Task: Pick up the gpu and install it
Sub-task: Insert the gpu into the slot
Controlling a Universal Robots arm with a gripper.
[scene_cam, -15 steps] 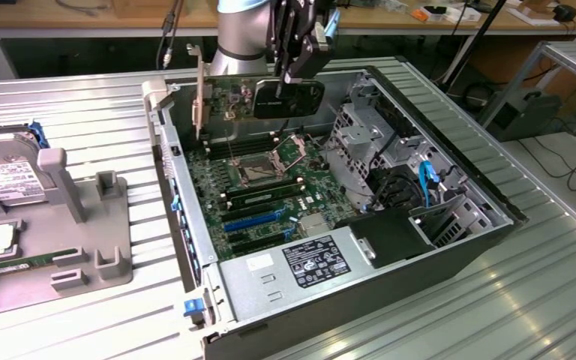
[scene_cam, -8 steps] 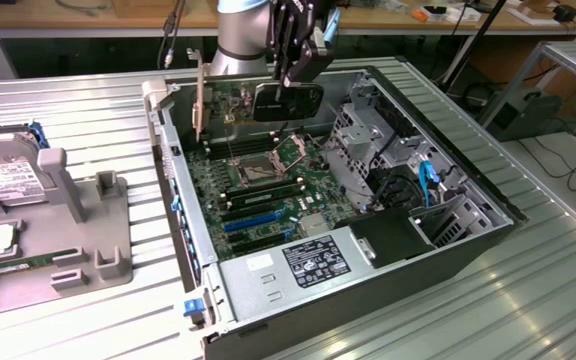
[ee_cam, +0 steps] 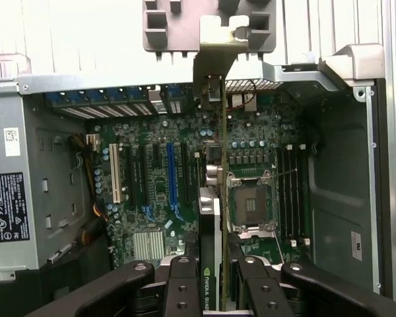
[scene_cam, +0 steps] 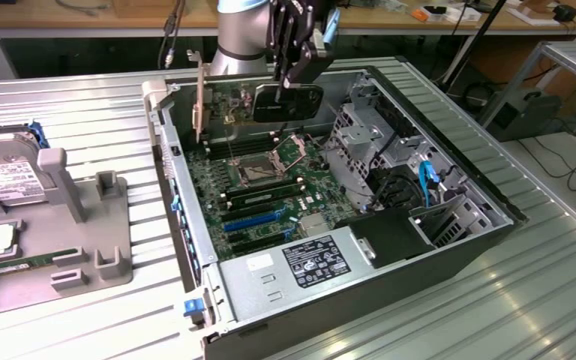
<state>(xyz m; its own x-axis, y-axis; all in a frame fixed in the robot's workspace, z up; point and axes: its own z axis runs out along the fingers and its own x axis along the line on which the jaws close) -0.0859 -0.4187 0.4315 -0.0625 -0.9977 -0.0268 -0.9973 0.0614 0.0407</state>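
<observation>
The gpu, a green card with a dark face and a silver bracket at one end, hangs on edge above the open computer case, over the far end of the motherboard. My gripper is shut on its upper edge. In the wrist view the gpu runs edge-on away from my gripper, its bracket near the case's rear wall. It is above the board, beside the processor socket, and not seated in a slot.
A blue expansion slot and black slots lie beside the card's line. The power supply fills the case's near corner, drive cages the exterior view's right. A grey fixture with a hard drive and memory stick stands at the left.
</observation>
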